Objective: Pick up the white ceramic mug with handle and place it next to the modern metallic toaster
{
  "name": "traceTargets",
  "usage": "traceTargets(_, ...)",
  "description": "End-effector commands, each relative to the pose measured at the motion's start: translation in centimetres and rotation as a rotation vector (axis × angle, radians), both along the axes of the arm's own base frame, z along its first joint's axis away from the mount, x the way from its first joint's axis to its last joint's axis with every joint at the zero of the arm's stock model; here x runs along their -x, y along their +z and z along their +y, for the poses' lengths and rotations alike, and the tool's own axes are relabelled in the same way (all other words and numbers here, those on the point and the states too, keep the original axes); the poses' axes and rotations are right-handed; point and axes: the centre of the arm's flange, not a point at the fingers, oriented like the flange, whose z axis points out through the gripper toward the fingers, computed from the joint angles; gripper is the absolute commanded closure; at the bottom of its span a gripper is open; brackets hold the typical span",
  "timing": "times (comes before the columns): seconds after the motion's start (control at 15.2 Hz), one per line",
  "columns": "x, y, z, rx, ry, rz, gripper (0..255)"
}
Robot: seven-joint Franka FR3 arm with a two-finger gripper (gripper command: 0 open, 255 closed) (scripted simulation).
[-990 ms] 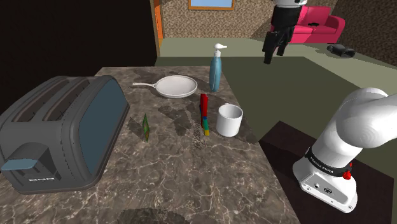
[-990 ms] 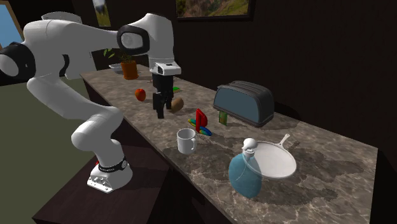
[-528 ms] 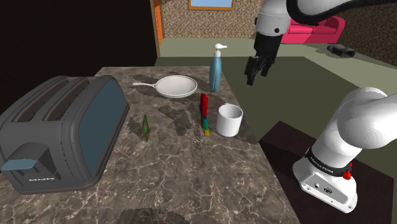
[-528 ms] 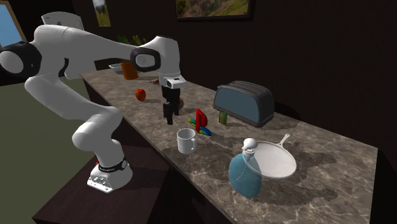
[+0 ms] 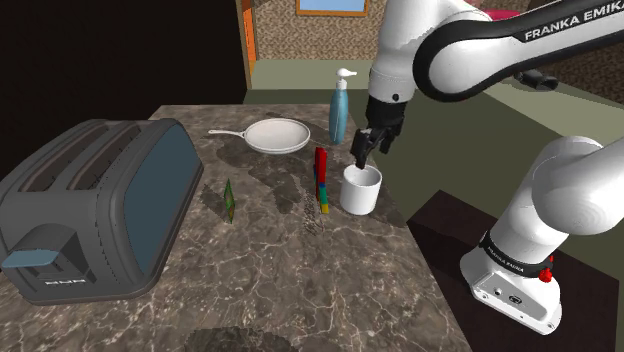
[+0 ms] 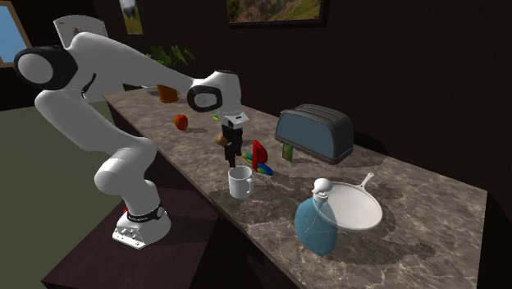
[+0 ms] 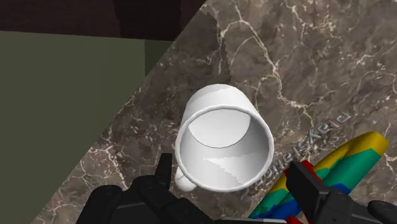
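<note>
Hovering just above white mug [image 7: 222, 137], gripper [image 7: 232, 168] fingers spread apart, holding nothing

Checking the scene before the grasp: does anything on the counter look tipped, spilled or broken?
Nothing stands out. The white mug stands upright and empty near the counter edge, under the open gripper.

Counter [image 5: 270, 290]: you are looking at dark brown, marble-like stone with pale veins and a faint sheen.
Mug [image 5: 361, 192]: plain white, smooth and matt inside and out; you cannot tell the material.
Toaster [image 5: 95, 205]: dark grey-blue shell, smooth, with a soft satin sheen rather than bright metal.
Soap bottle [image 6: 316, 226]: see-through blue and glossy, with a white pump.
Pan [image 5: 278, 135]: pale, smooth, lightly glossy.
Arm [image 5: 440, 45]: white shell, smooth; you can see glossy highlights on it.
Gripper [image 5: 358, 160]: black, matt.
</note>
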Motion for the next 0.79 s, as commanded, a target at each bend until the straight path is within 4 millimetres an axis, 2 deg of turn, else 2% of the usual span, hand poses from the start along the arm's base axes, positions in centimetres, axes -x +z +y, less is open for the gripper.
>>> traceTargets(0.0, -0.5, -1.9, 1.7, -0.008, -0.003, -0.013, 0)
traceTargets(0.2, -1.1, -4.6, 4.3, -0.018, -0.006, -0.028, 0)
traceTargets(0.73, -1.5, -8.7, 4.4, -0.018, -0.006, -0.029, 0)
